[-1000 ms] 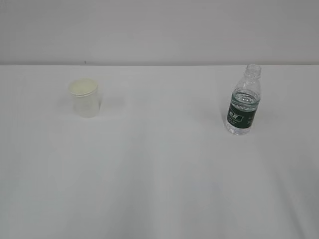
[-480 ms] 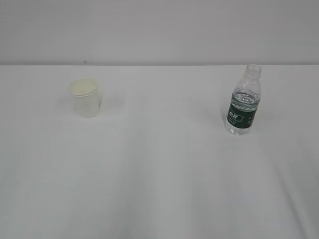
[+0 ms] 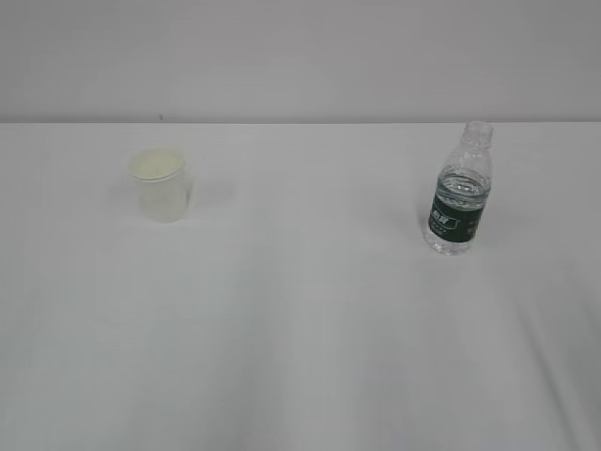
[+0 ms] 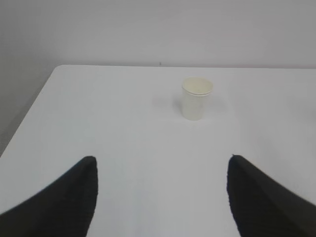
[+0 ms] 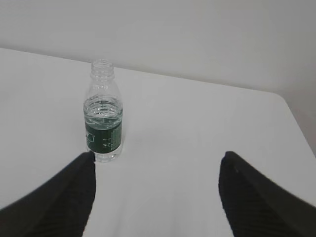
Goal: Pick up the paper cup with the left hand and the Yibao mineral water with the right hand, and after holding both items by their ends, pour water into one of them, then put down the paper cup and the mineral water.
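The paper cup (image 3: pixel 160 184) stands upright on the white table at the far left, also seen in the left wrist view as the cup (image 4: pixel 197 98), well ahead of my left gripper (image 4: pixel 162 159). That gripper is open with only table between its fingers. The Yibao mineral water (image 3: pixel 460 201) stands upright at the right, capless, with water up to its shoulder. In the right wrist view the bottle (image 5: pixel 103 112) is ahead and to the left, just beyond the left finger of my right gripper (image 5: pixel 157 154), which is open and holds nothing. Neither arm shows in the exterior view.
The white table (image 3: pixel 300 329) runs to a plain grey wall behind. Its left edge and rounded far corner (image 4: pixel 57 69) show in the left wrist view, its far right corner (image 5: pixel 279 96) in the right wrist view.
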You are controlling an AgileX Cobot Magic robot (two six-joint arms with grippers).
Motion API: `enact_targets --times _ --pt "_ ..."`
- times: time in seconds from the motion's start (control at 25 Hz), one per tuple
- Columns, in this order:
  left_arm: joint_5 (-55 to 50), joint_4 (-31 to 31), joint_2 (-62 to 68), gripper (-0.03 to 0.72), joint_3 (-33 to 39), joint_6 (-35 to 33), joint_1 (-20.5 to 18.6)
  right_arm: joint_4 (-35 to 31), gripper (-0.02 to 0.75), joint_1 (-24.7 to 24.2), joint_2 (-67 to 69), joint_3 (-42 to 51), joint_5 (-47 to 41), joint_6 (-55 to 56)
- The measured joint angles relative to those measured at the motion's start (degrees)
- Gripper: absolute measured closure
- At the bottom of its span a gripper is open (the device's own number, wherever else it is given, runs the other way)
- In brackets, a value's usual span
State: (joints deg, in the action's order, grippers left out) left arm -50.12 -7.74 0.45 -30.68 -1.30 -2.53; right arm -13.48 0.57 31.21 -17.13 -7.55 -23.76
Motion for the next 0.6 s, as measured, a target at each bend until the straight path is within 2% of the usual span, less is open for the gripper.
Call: enact_targets --times 0.6 --pt "0.1 0.0 0.0 0.105 0.0 0.0 0.0 1.7 0.15 12.0 14.2 0.0 8.0 -2.4"
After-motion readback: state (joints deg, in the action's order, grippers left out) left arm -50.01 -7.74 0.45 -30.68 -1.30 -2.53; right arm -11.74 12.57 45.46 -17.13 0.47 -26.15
